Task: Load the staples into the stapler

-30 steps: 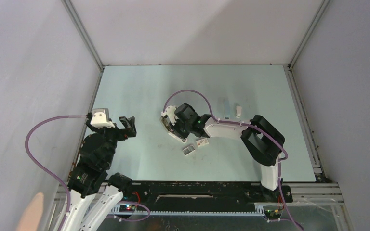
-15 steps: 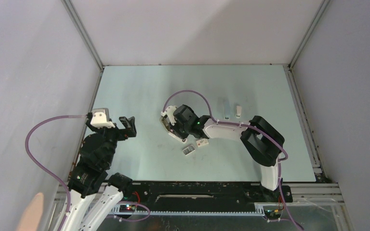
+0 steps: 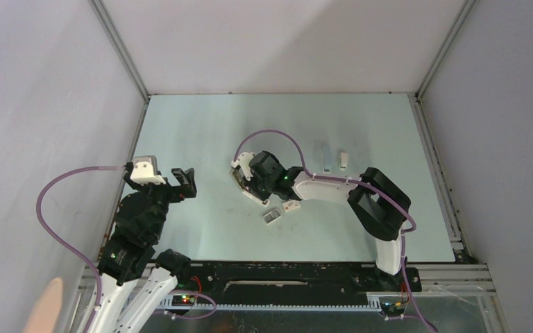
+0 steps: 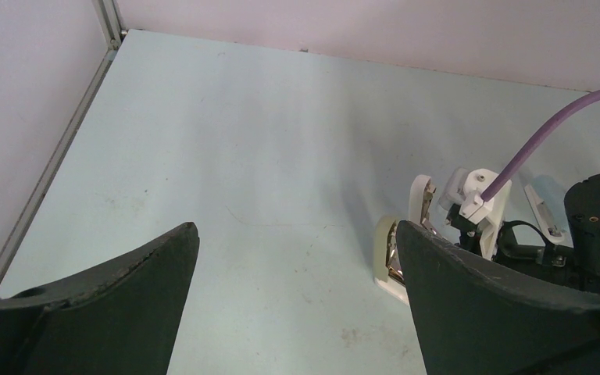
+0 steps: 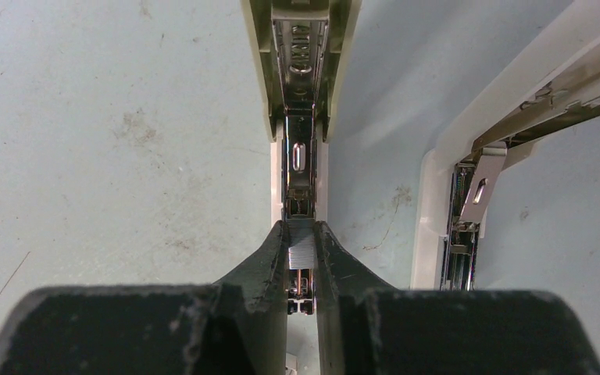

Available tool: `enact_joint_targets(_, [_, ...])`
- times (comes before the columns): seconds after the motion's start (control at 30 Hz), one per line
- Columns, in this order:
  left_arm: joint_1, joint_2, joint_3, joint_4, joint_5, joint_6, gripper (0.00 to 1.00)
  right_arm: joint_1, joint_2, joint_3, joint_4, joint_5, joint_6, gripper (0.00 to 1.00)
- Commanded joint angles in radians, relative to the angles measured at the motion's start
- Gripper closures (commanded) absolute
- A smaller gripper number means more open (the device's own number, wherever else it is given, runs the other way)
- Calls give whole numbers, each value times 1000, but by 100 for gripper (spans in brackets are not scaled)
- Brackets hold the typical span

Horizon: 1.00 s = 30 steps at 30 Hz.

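The cream stapler (image 3: 244, 186) lies opened out in the middle of the table, its metal channel (image 5: 300, 160) facing up and its lid (image 5: 469, 180) swung up at the back left end; it also shows in the left wrist view (image 4: 394, 258). My right gripper (image 5: 301, 248) is shut on a short silvery strip of staples (image 5: 301, 251), held right over the channel's near end. The small white tray (image 3: 272, 216) with staples lies just in front of the stapler. My left gripper (image 4: 297, 305) is open and empty, above bare table left of the stapler.
A small white box sleeve with a red mark (image 3: 292, 206) lies beside the tray. A pale blue strip (image 3: 327, 158) and a small white piece (image 3: 343, 160) lie farther back right. Grey walls enclose the table.
The right gripper with the staple strip has stayed where it was. The left arm has not moved.
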Motion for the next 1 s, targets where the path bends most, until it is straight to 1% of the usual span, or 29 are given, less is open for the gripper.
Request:
enact_joint_targets(0.0, [9, -4, -5, 27, 10, 3, 0, 5, -49, 0, 55, -17, 12, 86])
enact_joint_targets(0.33, [9, -5, -7, 27, 11, 3, 0, -5, -28, -1, 79, -39, 19, 86])
enact_joint_targets(0.97, [9, -5, -8, 27, 15, 3, 0, -17, 13, 0, 62, -41, 24, 87])
